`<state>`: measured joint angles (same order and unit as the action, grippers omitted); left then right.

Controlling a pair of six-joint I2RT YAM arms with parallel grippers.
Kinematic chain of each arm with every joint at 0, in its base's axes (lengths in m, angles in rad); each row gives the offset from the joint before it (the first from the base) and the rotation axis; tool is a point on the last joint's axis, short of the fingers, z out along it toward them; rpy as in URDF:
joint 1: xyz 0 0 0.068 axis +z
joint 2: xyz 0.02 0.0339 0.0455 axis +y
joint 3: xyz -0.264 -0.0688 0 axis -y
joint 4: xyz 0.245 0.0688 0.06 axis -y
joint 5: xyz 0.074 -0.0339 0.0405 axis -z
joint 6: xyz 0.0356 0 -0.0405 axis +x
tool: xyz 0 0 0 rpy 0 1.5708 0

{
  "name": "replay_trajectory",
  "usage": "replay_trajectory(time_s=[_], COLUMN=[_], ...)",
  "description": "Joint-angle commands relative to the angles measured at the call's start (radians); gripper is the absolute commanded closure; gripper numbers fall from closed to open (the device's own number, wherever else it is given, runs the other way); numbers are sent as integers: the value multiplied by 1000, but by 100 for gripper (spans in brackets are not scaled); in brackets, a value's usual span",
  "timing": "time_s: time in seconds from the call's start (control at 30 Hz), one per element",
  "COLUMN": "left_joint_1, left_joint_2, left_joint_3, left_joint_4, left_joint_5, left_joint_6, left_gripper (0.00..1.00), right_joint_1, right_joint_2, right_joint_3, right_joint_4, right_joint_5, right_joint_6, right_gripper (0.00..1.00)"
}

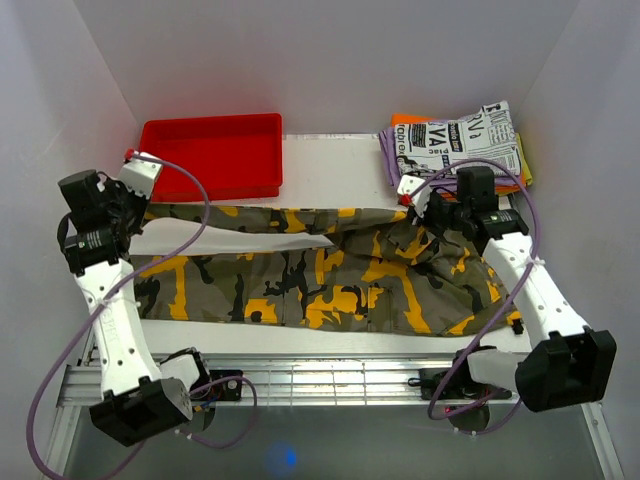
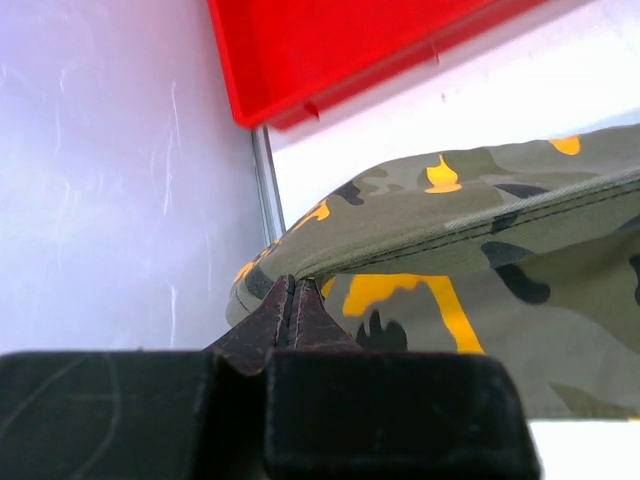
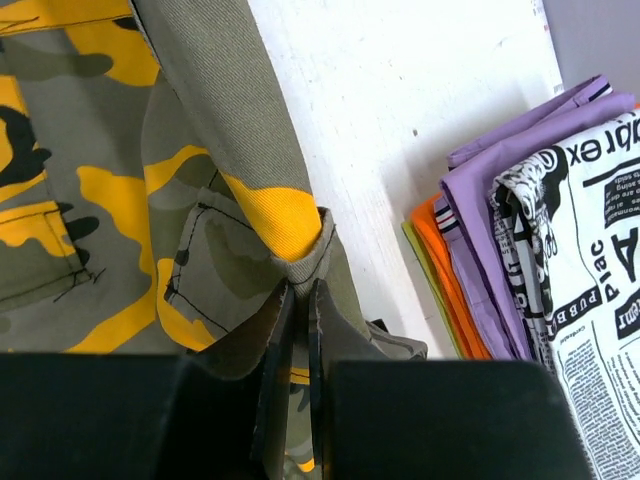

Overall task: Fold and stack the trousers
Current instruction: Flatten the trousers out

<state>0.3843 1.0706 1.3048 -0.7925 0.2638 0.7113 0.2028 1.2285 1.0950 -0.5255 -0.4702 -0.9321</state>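
Note:
The camouflage trousers (image 1: 330, 275) lie spread across the middle of the table, legs to the left, waist to the right. Their far edge is lifted and stretched in a line between my two grippers. My left gripper (image 1: 140, 205) is shut on the leg end at the left; the wrist view shows its jaws closed on the cloth edge (image 2: 291, 283). My right gripper (image 1: 415, 205) is shut on the waist corner at the right; the wrist view shows a fold of trousers pinched between its jaws (image 3: 300, 270).
A red tray (image 1: 215, 152) stands at the back left, just behind the left gripper. A stack of folded garments (image 1: 460, 145), newspaper print on top of purple and orange ones, sits at the back right, close to the right gripper. White walls enclose the table.

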Motion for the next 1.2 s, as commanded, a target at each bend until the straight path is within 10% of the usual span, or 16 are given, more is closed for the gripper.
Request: replay_trajectory(time_s=[0.0, 0.37, 0.6, 0.73, 0.83, 0.87, 0.97, 1.17], left_joint_1=[22, 22, 22, 25, 34, 34, 36, 36], left_joint_2=[-83, -121, 271, 761, 966, 1050, 1075, 826], left_joint_3=[-65, -194, -104, 188, 581, 766, 881, 547], left_joint_4=[-49, -111, 115, 106, -32, -74, -175, -119], left_joint_5=[-135, -159, -152, -176, -138, -120, -86, -63], left_joint_6=[19, -4, -79, -95, -130, -134, -141, -165], left_gripper=[100, 100, 100, 90, 60, 54, 39, 25], right_joint_1=[-20, 12, 50, 81, 106, 103, 98, 98], right_joint_2=[-90, -38, 382, 768, 959, 971, 901, 655], right_joint_3=[-61, -121, 204, 565, 886, 932, 915, 617], right_joint_4=[-33, -39, 65, -17, -145, -159, -156, -185], right_joint_5=[-1, -16, 65, 181, 298, 306, 298, 294], right_joint_6=[-124, -148, -67, 2, 77, 97, 116, 104], right_gripper=[92, 92, 92, 91, 46, 12, 4, 4])
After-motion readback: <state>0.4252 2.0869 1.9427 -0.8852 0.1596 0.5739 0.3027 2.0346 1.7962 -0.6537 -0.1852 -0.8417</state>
